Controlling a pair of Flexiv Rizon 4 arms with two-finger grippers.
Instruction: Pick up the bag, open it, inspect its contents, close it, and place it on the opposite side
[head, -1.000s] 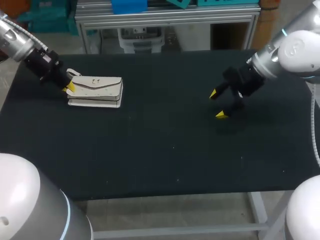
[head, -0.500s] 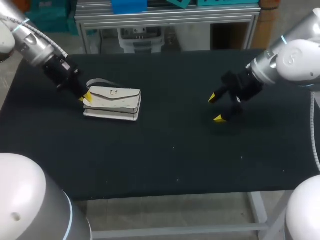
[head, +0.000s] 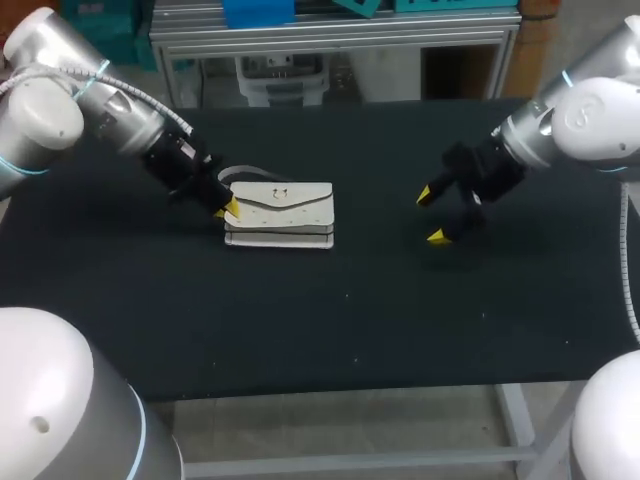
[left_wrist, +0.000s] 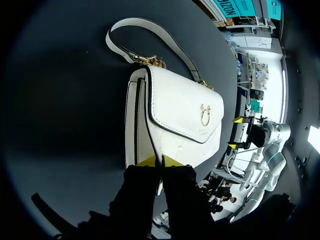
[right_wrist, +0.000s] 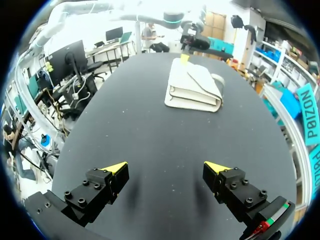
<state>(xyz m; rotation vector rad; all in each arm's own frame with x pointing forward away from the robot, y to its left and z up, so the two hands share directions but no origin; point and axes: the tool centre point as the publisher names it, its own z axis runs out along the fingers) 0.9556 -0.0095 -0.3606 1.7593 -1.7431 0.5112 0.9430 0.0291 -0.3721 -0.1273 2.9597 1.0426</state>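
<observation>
A white flap bag (head: 282, 212) with a gold clasp lies flat on the black table (head: 330, 330), left of the middle. My left gripper (head: 230, 208) is at the bag's left end. In the left wrist view its yellow tips (left_wrist: 161, 160) stand almost together, pinching the bag (left_wrist: 180, 120) at the edge of its flap. The strap (left_wrist: 150, 37) loops out on the table beyond the bag. My right gripper (head: 432, 213) hovers open over the table's right half, well apart from the bag. In the right wrist view the bag (right_wrist: 194, 86) lies far ahead of the right gripper's (right_wrist: 165, 172) spread fingers.
The table's near edge (head: 330, 388) runs along the front. No other loose objects lie on the black surface around the bag or under the right gripper.
My left gripper has moved right from the table's far left, and the bag has come along with it toward the middle. The right gripper has barely shifted.
</observation>
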